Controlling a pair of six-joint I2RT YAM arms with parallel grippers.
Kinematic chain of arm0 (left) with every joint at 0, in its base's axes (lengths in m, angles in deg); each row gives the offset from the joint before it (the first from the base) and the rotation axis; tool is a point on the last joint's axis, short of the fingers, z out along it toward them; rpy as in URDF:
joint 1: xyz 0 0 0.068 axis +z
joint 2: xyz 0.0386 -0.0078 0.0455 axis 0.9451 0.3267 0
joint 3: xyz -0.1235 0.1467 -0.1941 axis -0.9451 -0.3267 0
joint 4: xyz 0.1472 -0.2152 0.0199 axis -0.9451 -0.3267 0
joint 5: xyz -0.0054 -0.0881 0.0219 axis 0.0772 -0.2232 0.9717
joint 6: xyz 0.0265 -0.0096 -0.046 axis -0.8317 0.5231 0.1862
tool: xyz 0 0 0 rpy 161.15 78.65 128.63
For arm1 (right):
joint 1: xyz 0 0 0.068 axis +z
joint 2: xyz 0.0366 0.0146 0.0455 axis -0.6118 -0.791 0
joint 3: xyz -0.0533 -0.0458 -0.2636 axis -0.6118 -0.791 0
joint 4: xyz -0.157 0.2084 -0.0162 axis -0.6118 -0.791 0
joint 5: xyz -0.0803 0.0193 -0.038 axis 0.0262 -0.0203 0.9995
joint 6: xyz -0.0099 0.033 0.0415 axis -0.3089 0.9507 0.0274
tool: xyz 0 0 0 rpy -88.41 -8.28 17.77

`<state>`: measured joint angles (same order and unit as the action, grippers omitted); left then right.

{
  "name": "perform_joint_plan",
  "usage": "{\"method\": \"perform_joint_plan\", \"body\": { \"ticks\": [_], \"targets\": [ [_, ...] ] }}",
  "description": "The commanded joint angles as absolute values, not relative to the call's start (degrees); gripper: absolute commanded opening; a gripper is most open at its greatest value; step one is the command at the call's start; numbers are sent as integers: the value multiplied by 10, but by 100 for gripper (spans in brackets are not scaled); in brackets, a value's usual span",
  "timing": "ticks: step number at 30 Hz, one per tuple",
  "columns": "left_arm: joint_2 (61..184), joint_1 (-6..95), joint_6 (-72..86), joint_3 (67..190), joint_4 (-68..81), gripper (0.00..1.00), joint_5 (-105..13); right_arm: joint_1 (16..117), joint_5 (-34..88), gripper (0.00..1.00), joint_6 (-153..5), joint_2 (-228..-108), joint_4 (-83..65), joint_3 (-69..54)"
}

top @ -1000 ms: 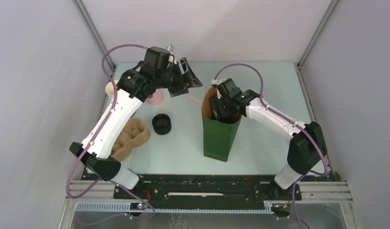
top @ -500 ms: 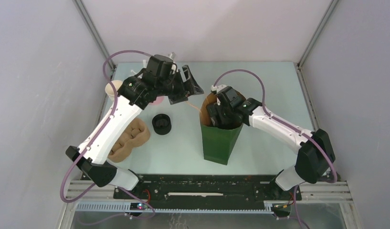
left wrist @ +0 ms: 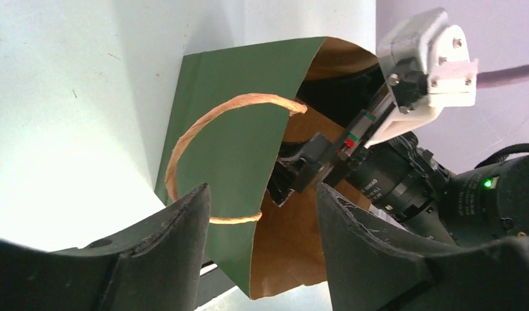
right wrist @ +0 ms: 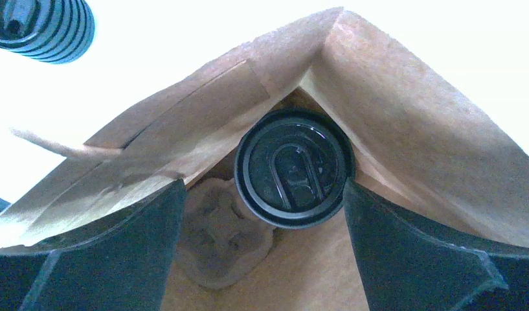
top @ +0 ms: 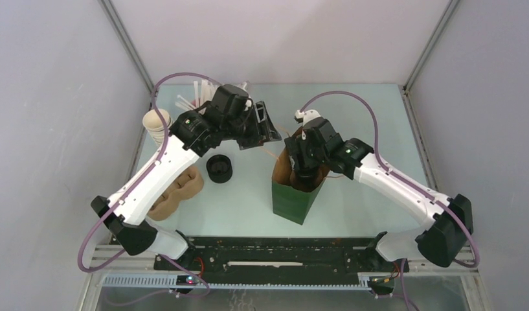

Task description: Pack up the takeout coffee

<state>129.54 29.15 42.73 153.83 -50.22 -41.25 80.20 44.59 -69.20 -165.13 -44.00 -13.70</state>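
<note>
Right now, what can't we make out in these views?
1. Takeout coffee: the right wrist view shows only its lid, which hides the cup body, so its seating is unclear.
2. Top external: coffee partly hidden by the right gripper inside the paper bag.
3. Left wrist: bag wall and right gripper block the coffee.
4. Top external: cup stack sits partly behind the left arm.
</note>
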Motion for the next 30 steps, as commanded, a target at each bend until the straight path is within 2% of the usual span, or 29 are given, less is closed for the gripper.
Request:
{"method": "perform_joint_plan", "body": {
  "ticks": [1,9,15,20,26,30],
  "targets": [
    [1250,285,418,1553,-496,68,-389,806,457,100,-666,-1599,-461,-119],
    [1274,279,338,1683,-526,79,-311,806,427,100,-650,-1537,-471,-82],
    [1332,267,330,1740,-542,66,-336,804,417,100,-645,-1517,-471,-51],
    [1367,266,302,1772,-566,85,-338,798,456,100,-642,-1512,-546,62],
    [1470,268,253,1900,-661,88,-335,762,502,100,-627,-1514,-676,172],
    [1504,277,258,1903,-688,89,-366,710,423,100,-576,-1507,-758,165]
  ]
}}
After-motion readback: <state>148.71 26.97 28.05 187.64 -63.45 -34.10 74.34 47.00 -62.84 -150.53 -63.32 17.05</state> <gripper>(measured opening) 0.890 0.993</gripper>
